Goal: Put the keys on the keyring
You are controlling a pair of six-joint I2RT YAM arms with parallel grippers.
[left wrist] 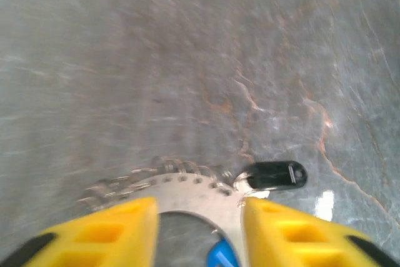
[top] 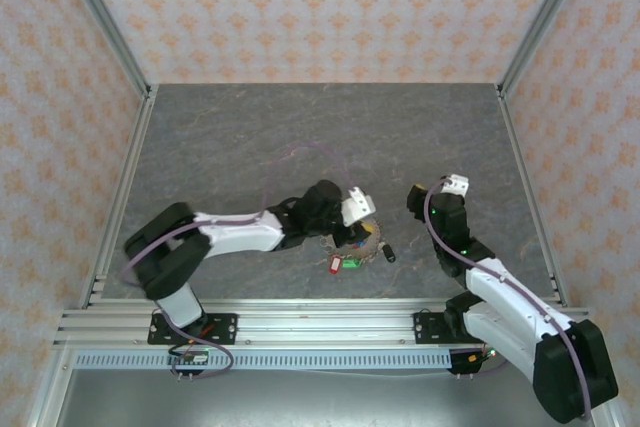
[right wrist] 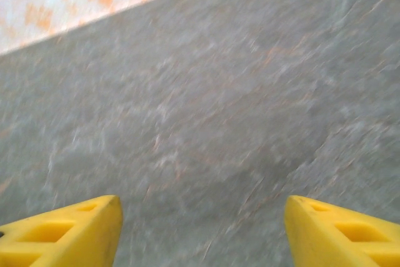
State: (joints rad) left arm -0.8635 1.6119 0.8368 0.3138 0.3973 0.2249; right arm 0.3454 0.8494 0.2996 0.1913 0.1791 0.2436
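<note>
Your left tool (left wrist: 199, 214) is low over the counter (left wrist: 187, 60), right on top of the keyring (left wrist: 175, 170). The ring's ribbed rim curves across just ahead of the yellow fingers (left wrist: 119, 229) and runs in under them. The fingers stand apart with nothing between them; the flat silver ring lies on the counter below.

A blue tag (left wrist: 222, 257) shows through the gap between the fingers, and the small black piece (left wrist: 272, 176) lies just beside the rim on your right. From above, the keys (top: 345, 263) sit in a tight cluster by the near edge, with the red tag (top: 335, 265) and the green tag (top: 350, 263) side by side just below the left tool. Whether any of them is threaded on the wire is too small to tell.

Your right tool (right wrist: 203, 217) is released, jaws wide with nothing between them. It hangs over bare counter, well apart from the cluster.

This reads as the threading step, at the ring itself. The next move looks like a two-handed job: one tool steadies that thin wire while the other comes in for a single tiny key. The black piece by the rim is the handiest. You'll need a fine fingertip pinch, because a clumsy close could scatter the lot.
</note>
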